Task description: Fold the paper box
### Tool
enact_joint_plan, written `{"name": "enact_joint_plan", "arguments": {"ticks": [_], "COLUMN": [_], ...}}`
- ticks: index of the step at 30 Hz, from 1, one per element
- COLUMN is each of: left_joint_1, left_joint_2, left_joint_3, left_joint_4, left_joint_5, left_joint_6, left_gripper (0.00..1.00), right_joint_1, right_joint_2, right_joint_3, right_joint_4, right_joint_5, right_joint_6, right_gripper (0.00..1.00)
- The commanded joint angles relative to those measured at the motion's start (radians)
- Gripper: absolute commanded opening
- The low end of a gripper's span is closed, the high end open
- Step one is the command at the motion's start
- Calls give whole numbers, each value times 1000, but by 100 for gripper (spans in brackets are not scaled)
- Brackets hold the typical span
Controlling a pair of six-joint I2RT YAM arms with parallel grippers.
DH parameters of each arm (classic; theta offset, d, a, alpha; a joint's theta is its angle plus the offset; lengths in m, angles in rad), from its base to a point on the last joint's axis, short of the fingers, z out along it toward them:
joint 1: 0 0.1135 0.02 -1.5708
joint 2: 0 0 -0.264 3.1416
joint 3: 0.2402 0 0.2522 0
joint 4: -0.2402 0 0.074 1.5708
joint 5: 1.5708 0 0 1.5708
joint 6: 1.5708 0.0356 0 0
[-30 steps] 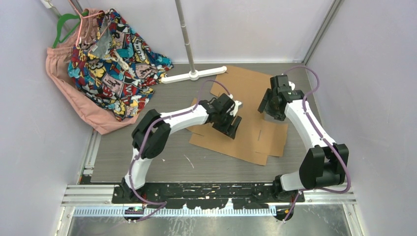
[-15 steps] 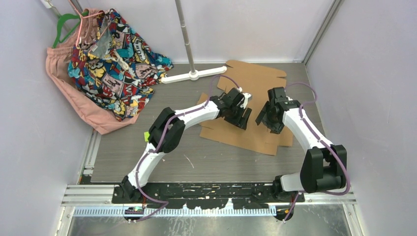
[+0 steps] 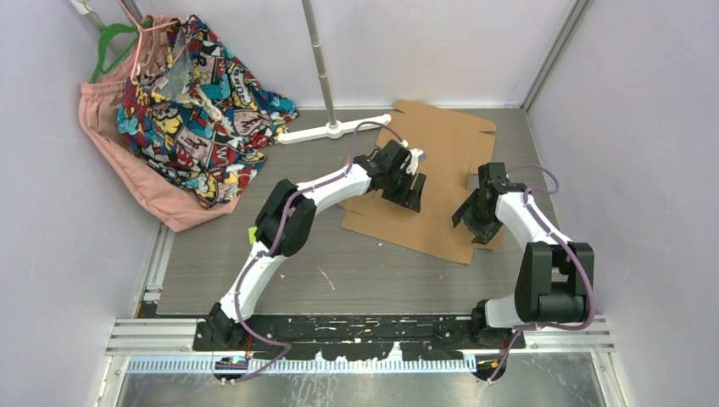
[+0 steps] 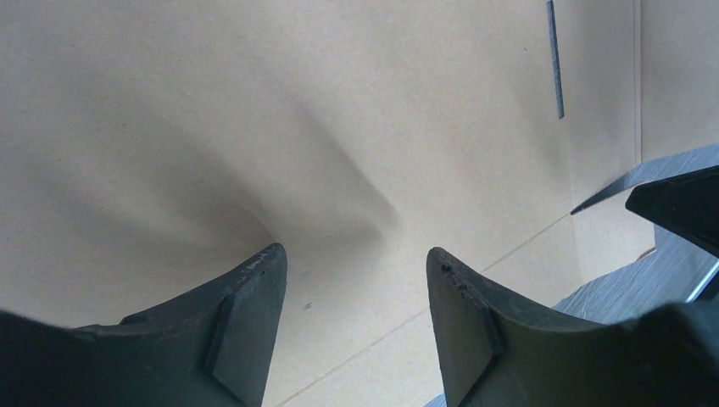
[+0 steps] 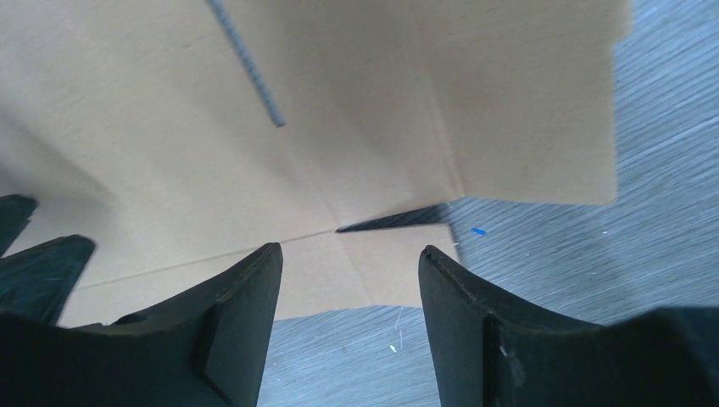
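The paper box is a flat brown cardboard sheet with flaps, lying on the grey table at the back right. My left gripper hovers low over the sheet's middle, open, with bare cardboard and a crease line between its fingers. My right gripper is at the sheet's near right corner, open. In the right wrist view a small corner flap and the table lie between my right gripper's tips. Neither gripper holds anything.
A pile of colourful and pink clothes with a green hanger fills the back left. A white stand foot with a metal pole touches the sheet's far left. Walls close in on the right and back.
The cardboard sheet has slid toward the back wall. My left gripper moved back and right over it. My right gripper came nearer, to the sheet's near right corner.
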Motion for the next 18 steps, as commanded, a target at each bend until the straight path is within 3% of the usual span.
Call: {"name": "enact_joint_plan", "arguments": {"ticks": [1, 18], "left_joint_1": [62, 108], "left_joint_2": [44, 114], "left_joint_3": [18, 150], "left_joint_4": [-8, -32], "left_joint_5": [-63, -1], "left_joint_6": [30, 20], "left_gripper": [63, 64], "right_joint_1": [-13, -13], "right_joint_2": [11, 7], "right_joint_3": [-6, -36], "right_joint_4": [23, -49], "right_joint_5": [-28, 48], "right_joint_6": [23, 18], "right_gripper": [65, 66]}}
